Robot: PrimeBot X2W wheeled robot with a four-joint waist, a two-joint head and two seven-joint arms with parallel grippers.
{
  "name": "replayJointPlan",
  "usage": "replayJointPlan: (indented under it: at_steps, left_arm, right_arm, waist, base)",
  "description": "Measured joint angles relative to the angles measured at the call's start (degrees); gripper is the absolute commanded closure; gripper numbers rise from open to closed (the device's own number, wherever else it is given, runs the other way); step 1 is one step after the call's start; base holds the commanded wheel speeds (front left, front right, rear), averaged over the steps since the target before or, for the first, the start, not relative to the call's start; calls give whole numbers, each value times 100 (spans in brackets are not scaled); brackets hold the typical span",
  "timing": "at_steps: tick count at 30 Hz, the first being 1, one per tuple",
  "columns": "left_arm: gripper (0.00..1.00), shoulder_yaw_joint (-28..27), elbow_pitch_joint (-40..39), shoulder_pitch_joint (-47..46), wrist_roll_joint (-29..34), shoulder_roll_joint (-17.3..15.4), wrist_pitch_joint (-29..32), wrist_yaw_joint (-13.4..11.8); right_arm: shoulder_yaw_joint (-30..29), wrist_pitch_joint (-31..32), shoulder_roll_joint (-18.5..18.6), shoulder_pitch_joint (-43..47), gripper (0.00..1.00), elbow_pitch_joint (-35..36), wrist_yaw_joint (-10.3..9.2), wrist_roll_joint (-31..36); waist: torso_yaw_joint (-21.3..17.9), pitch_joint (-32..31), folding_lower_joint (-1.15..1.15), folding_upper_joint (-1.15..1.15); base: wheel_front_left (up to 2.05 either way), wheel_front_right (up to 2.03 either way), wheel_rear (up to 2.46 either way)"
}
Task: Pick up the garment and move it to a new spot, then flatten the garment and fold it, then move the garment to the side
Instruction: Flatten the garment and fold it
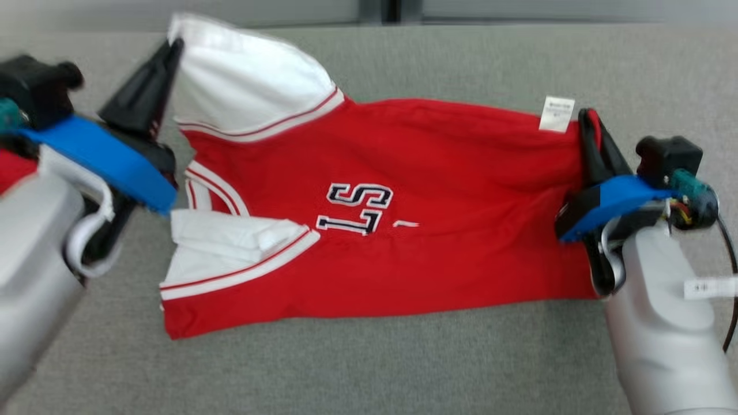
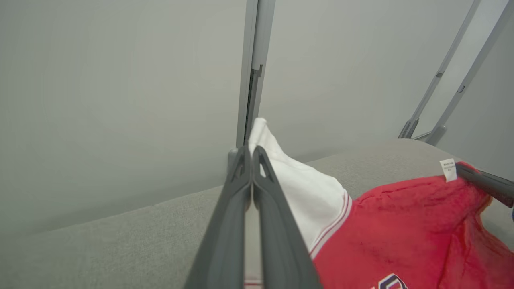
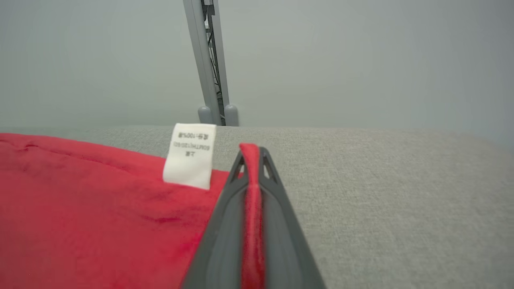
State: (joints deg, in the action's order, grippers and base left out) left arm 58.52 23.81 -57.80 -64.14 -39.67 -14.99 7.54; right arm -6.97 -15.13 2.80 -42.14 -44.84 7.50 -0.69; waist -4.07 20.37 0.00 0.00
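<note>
We judge this to be the folding step: the garment point(image 1: 432, 173) lies spread on the grey worktop point(image 1: 403, 369), and both tools are pinched tight on its far edge. The left tool point(image 1: 173, 49) grips the far white sleeve point(image 1: 248, 80), raised off the cloth. The right tool point(image 1: 588, 115) grips the red hem point(image 3: 251, 208) beside the label point(image 1: 557, 113). Next, both should lift together and carry that edge evenly toward the near side. We count two garments, two sleeves, one label, two tools.
</note>
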Motion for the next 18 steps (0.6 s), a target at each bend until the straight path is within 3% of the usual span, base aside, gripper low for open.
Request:
replayJointPlan:
  at_steps: [10,16,17,18]
  left_arm:
    - [100,-1381,-155,2504,448,759,0,0]
    - [100,-1871,-174,3555,687,1116,0,0]
    - [100,-1885,-158,3652,725,1151,0,0]
    - [74,-1893,-126,3750,777,1194,0,0]
  right_arm:
    - [-46,0,-1,1652,100,845,0,-57]
    - [-73,1,0,2349,100,1000,0,-152]
    - [-74,1,-3,2421,85,980,0,-182]
    - [-77,1,-3,2485,52,937,0,-271]
  waist:
    - [200,-876,-1,0]
    - [238,-1179,-2,0]
    - [241,-1212,-2,0]
    - [243,-1245,-2,0]
  base:
    - [0,0,0]
    - [0,0,0]
    - [0,0,0]
    - [0,0,0]
